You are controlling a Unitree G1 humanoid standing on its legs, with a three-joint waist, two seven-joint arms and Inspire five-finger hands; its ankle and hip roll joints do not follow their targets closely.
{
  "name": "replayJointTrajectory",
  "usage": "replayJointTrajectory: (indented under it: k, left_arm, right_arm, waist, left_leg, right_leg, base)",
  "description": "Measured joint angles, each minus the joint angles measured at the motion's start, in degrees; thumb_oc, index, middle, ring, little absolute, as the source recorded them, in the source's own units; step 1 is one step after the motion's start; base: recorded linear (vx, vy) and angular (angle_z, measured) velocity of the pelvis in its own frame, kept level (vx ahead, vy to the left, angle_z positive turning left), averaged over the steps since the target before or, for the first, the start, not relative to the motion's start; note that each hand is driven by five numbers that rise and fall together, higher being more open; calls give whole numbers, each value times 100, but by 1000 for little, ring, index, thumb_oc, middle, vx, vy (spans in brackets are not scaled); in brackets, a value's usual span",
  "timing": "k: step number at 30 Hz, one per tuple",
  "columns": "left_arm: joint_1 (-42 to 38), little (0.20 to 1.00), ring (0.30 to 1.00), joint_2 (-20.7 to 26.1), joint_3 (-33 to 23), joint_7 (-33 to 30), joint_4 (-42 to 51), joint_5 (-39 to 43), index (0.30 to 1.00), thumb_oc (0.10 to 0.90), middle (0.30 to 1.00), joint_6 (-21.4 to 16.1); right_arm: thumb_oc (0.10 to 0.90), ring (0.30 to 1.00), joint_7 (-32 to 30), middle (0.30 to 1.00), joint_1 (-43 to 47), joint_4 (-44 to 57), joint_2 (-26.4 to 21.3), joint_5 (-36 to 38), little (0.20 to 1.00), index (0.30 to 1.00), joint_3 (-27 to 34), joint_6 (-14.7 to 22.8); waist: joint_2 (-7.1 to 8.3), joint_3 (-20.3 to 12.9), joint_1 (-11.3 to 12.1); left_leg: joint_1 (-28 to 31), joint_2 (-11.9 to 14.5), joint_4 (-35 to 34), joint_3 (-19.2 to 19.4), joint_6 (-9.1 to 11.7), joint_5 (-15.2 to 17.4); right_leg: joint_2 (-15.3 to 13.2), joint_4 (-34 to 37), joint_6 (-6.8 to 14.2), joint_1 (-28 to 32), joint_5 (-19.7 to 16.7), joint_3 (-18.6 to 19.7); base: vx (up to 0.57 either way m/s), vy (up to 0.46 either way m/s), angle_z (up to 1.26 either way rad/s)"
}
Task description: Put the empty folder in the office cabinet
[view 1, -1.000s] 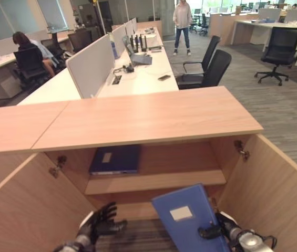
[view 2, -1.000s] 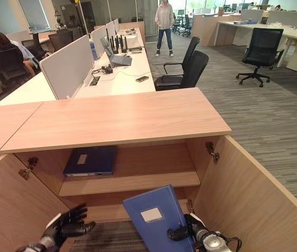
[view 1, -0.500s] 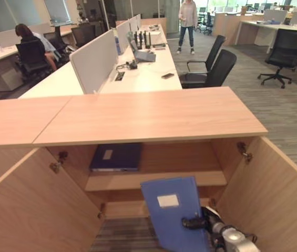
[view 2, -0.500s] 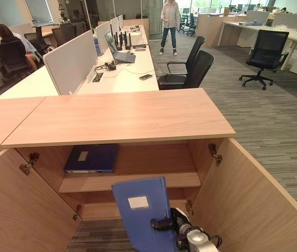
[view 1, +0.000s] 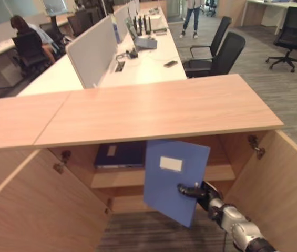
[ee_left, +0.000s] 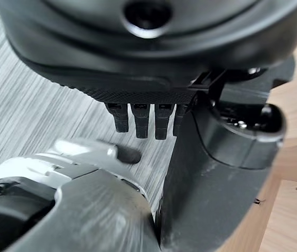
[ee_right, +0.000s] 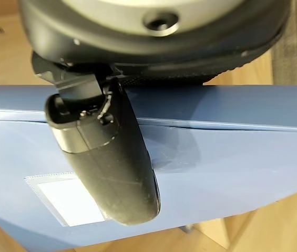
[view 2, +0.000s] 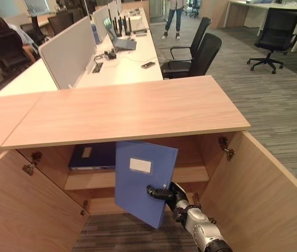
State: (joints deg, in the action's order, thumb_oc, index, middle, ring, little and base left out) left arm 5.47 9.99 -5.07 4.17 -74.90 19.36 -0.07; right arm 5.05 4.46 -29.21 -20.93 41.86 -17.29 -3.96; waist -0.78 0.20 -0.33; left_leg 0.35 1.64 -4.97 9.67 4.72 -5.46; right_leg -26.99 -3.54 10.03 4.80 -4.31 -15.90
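Folder of stiff blue plastic hangs upright before the open wooden office cabinet, just in front of its shelf, pinched at its right edge by the right hand. Probably light and slippery; grip near the spine.

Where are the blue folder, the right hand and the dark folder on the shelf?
blue folder (view 1: 169, 181): left eye view, front cover.
right hand (view 2: 165, 192): right eye view, thumb on the cover.
dark folder (view 2: 93, 155): right eye view, top face.

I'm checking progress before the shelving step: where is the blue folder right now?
The blue folder is pinched in the right hand, held upright before the open cabinet, right of the dark folder lying on its shelf.
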Motion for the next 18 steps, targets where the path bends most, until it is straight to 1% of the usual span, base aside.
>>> replayJointTrajectory:
  k: [2,3,4,5,6,7,9,10,11,12,13,15,16,17,18]
  left_arm:
    - [-42,900,900,80,216,-23,-4,-189,900,800,900,-23]
    - [-46,900,900,138,223,-53,-4,-228,900,800,900,-27]
    - [-7,900,900,247,285,-130,-12,-282,900,800,900,-24]
    - [15,900,900,353,307,-175,-35,-294,900,800,900,-19]
    - [17,900,900,476,309,-240,-104,-306,900,800,900,3]
    - [30,900,900,537,248,-298,-192,-383,900,800,900,25]
    - [67,900,900,517,184,-369,-418,-397,900,800,900,99]
    - [104,900,900,505,124,-372,-536,-397,900,800,900,132]
    - [176,900,900,479,72,-386,-549,-396,900,800,900,137]
    - [234,900,900,446,67,-382,-551,-396,900,800,900,138]
    - [280,900,900,384,66,-360,-530,-394,900,800,900,132]
    - [327,900,900,196,23,-373,-495,-383,900,800,900,144]
    - [350,900,900,121,20,-365,-477,-382,900,800,900,148]
    - [438,900,900,48,29,-405,-391,-373,900,800,900,147]
    - [436,900,900,41,33,-399,-337,-371,900,800,900,144]
  right_arm:
    - [400,300,-71,300,-6,-133,45,59,300,300,144,9]
    - [400,300,-106,300,4,-186,91,123,300,300,141,14]
    - [400,300,-124,300,-11,-239,212,214,300,300,105,20]
    - [400,300,-124,300,2,-236,314,268,300,300,58,20]
    - [400,300,-123,300,44,-233,439,338,300,300,21,21]
    - [400,300,-129,300,134,-244,564,443,300,300,-30,22]
    - [400,300,-132,300,189,-240,609,628,300,300,-120,39]
    - [400,300,-140,300,190,-241,599,676,300,300,-144,39]
    - [400,300,-170,300,215,-245,581,711,300,300,-141,42]
    - [400,300,-192,300,211,-265,548,772,300,300,-137,53]
    - [400,300,-209,300,210,-270,464,816,300,300,-128,59]
    - [400,300,-209,300,222,-250,238,937,300,300,-89,131]
    - [400,300,-208,300,225,-248,193,1013,300,300,-41,140]
    - [400,300,-212,300,208,-244,109,1029,300,300,24,166]
    - [400,300,-219,300,206,-245,94,1063,300,300,29,180]
  waist:
    - [8,33,-43]
    - [-75,73,-47]
    - [-89,126,-67]
    - [-37,147,-52]
    - [10,193,-40]
    - [-49,307,-22]
    - [-203,452,-45]
    - [-162,497,-83]
    - [-80,567,-72]
    - [-99,584,-81]
    - [-124,602,-64]
    - [-295,606,62]
    - [-323,597,65]
    - [-393,536,44]
    - [-361,526,38]
  left_leg:
    - [99,-130,-3,-30,-196,20]
    - [177,-147,-4,-53,-327,40]
    - [191,-115,-6,-70,-366,71]
    - [164,-83,-6,-64,-363,88]
    - [109,-33,-4,-63,-380,82]
    - [78,145,3,-23,-408,76]
    - [88,347,-3,-54,-398,79]
    - [130,326,-3,-101,-387,85]
    - [236,287,-8,-123,-306,128]
    - [273,299,-8,-177,-277,151]
    - [283,353,-6,-241,-202,206]
    - [262,557,-2,-356,-99,251]
    - [244,621,1,-408,-65,287]
    - [138,717,-2,-456,-44,340]
    - [101,726,-1,-493,-43,361]
  right_leg:
    - [-211,-422,-78,-147,-121,-15]
    - [-299,-777,-44,-328,-212,-3]
    - [-252,-962,87,-510,-10,20]
    - [-142,-857,143,-651,156,3]
    - [53,-741,163,-841,250,-45]
    - [510,-530,184,-1126,339,-41]
    - [1093,-102,151,-1342,243,24]
    - [1219,245,152,-1364,129,113]
    - [1266,319,-2,-1282,-139,269]
    - [1276,324,-13,-1238,-268,253]
    - [1355,332,-64,-1224,-300,245]
    - [1590,469,-103,-1126,-323,223]
    - [1652,491,-120,-1112,-350,175]
    - [1715,420,-162,-1154,-368,72]
    - [1722,421,-205,-1187,-350,67]
  base:
    - [25,109,14]
    - [17,17,12]
    - [0,0,0]
    - [12,-34,-1]
    - [47,-78,-20]
    - [52,-74,-19]
    - [135,-145,5]
    - [199,-203,38]
    - [112,-114,47]
    - [108,-140,34]
    - [95,-168,23]
    - [143,-239,8]
    - [186,-290,10]
    - [187,-292,16]
    - [57,-128,22]
